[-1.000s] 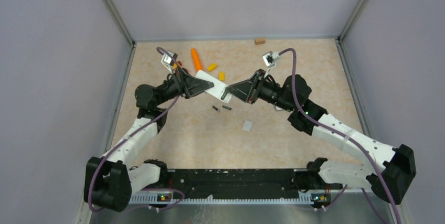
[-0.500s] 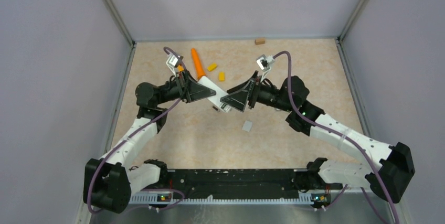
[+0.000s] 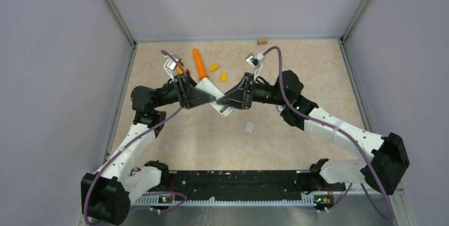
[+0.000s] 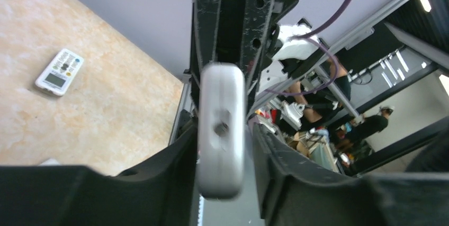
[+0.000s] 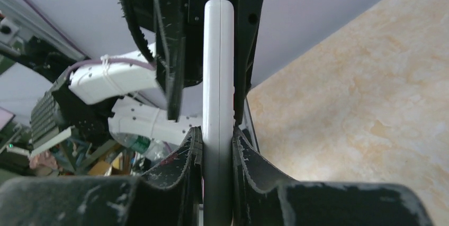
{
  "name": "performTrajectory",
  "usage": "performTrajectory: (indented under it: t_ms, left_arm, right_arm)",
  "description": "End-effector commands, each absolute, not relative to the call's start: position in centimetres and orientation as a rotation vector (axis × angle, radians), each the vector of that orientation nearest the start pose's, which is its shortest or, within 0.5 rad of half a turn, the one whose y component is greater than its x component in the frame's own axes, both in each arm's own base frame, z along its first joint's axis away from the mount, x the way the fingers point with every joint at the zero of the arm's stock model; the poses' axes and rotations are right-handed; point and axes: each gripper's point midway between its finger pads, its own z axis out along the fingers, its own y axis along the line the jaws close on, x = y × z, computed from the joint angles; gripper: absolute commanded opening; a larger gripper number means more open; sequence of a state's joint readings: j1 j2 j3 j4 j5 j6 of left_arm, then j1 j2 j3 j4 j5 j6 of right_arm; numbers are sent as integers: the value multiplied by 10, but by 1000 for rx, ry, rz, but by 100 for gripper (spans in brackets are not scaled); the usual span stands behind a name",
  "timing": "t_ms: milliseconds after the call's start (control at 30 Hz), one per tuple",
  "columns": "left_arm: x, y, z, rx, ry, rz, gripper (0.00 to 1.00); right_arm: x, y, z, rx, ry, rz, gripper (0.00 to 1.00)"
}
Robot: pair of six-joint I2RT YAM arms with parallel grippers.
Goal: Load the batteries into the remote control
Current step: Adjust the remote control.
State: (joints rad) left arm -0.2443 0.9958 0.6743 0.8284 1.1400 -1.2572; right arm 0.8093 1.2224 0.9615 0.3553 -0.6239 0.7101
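The remote control (image 3: pixel 207 84) is a long white one, and you have it held in your right tool over the middle of the worktop (image 3: pixel 296 67), lying slantwise from far-left to near-right in the top view. Your left tool (image 3: pixel 210 99) is open around one end of it. In the left wrist view its two black fingers (image 4: pixel 174 162) sit loosely on either side of the rounded pale end (image 4: pixel 221 136). Your right tool (image 3: pixel 222 101) is clamped on the other end. In the right wrist view you see the remote edge-on as a narrow white strip (image 5: pixel 218 78), with the fingers (image 5: pixel 249 168) tight against both faces. The two tools meet almost nose to nose, so little of the remote shows between them from above.

Just beyond the left tool lies an orange carrot-shaped piece (image 3: pixel 199 63), with two yellow blocks (image 3: pixel 214 68) near it. A small brown block (image 3: pixel 261 41) sits at the far edge. A second, smaller white remote with a screen (image 4: pixel 59 71) lies flat on the worktop, well apart from the held one.
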Motion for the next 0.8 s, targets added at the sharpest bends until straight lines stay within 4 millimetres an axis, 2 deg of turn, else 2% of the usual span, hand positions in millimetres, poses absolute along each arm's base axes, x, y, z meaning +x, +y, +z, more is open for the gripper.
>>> performTrajectory:
  t_ms: [0, 67, 167, 400, 533, 633, 667, 700, 767]
  left_arm:
    - [191, -224, 384, 398, 1477, -1792, 53]
    - [198, -222, 388, 303, 1438, -1814, 57]
    - [203, -218, 390, 212, 1375, -1843, 56]
    - [216, -221, 386, 128, 1368, -1853, 43]
    - [221, -226, 380, 127, 1403, -1834, 26]
    - [228, -228, 373, 124, 1439, -1802, 3]
    - [231, -229, 370, 122, 1455, -1785, 0]
    - [234, -229, 367, 122, 1470, -1761, 0]
    - [245, -228, 355, 111, 1510, -1683, 0]
  right_arm:
    - [193, 358, 374, -452, 1436, 1697, 0]
    - [198, 355, 377, -357, 1402, 1744, 0]
    - [204, 354, 377, -253, 1386, 1799, 0]
    - [216, 357, 370, -144, 1420, 1834, 0]
    - [214, 363, 365, -165, 1444, 1859, 0]
    - [214, 365, 361, -181, 1472, 1851, 0]
    - [214, 366, 359, -190, 1489, 1841, 2]
    - [215, 367, 356, -204, 1510, 1820, 9]
    - [216, 366, 351, -238, 1549, 1764, 35]
